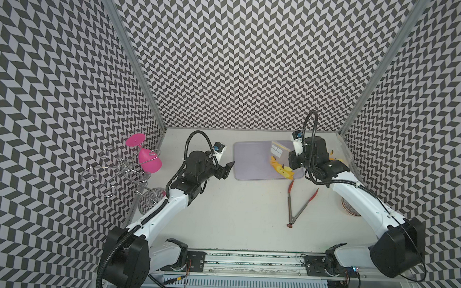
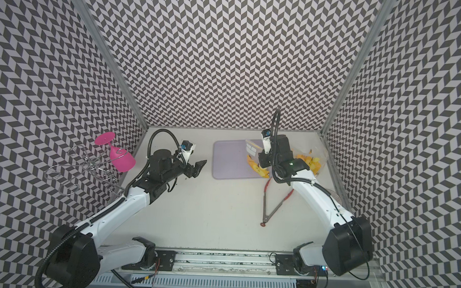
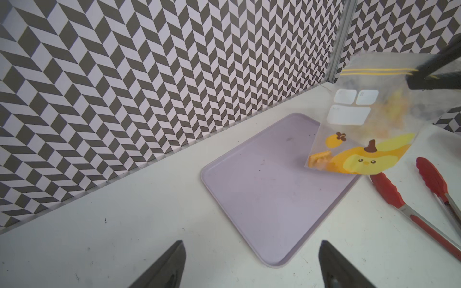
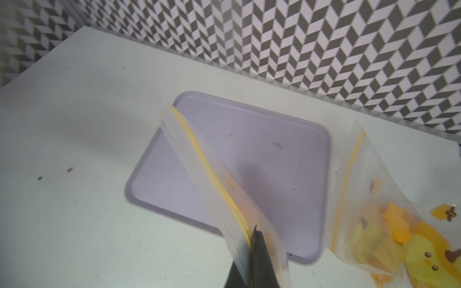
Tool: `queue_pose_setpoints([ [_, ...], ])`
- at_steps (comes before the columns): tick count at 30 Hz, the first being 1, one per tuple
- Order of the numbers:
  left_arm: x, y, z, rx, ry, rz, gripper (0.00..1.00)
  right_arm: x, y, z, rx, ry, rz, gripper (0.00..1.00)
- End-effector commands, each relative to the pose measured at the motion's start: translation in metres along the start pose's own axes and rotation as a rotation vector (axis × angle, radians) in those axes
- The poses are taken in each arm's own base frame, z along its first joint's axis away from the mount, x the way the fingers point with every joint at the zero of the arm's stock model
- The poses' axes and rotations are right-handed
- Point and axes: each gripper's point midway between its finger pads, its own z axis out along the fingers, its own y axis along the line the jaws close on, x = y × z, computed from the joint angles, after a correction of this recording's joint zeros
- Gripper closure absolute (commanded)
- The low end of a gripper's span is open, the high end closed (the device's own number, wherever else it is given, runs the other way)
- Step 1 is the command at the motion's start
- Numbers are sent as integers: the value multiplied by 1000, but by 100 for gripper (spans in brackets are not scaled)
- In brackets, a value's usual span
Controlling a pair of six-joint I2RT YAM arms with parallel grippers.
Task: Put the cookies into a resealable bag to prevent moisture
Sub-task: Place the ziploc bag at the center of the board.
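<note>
1. My left gripper (image 3: 250, 243): jaws spread wide, nothing in them, parked just left of the tray (image 1: 252, 161).
2. The resealable bag (image 3: 361, 119) hangs over the tray's right edge, with cookies (image 3: 319, 158) in its low corner.
3. My right gripper (image 4: 255, 235): clenched on the zip strip.
4. Handling guess: film is thin, floppy and slick, cookies are light and brittle. I'd pinch the zip edge, never the contents.
5. Tongs (image 1: 290, 204) lie loose. A second bag (image 4: 374, 199) further right holds more orange-yellow pieces.
</note>
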Motion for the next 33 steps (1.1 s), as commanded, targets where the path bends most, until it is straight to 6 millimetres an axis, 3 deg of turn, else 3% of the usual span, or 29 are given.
queue_pose_setpoints([
  [1, -6, 3, -2, -18, -27, -12, 16, -30, -47, 1, 171, -72, 109, 100],
  [10, -6, 3, -3, -20, -29, -7, 15, -29, -142, -2, 431, -39, 184, 100],
  [15, -4, 3, -2, -15, -25, -10, 15, -27, -173, -9, 520, -37, 191, 100],
  [18, -2, 2, 0, -11, -19, -16, 14, -20, -174, -1, 504, -21, 184, 99],
  [24, -4, 7, 3, -33, -17, -59, 6, 4, -162, 24, 418, 47, 215, 64],
  [26, -7, 13, 2, -66, -21, -85, 1, -4, -164, 17, 424, 37, 229, 59],
  [29, -15, 26, 1, -126, -31, -132, 0, -31, -163, -5, 420, -52, 247, 54],
  [33, -31, 62, -13, -261, -81, -258, 0, -61, -133, -51, 277, -259, 246, 37],
])
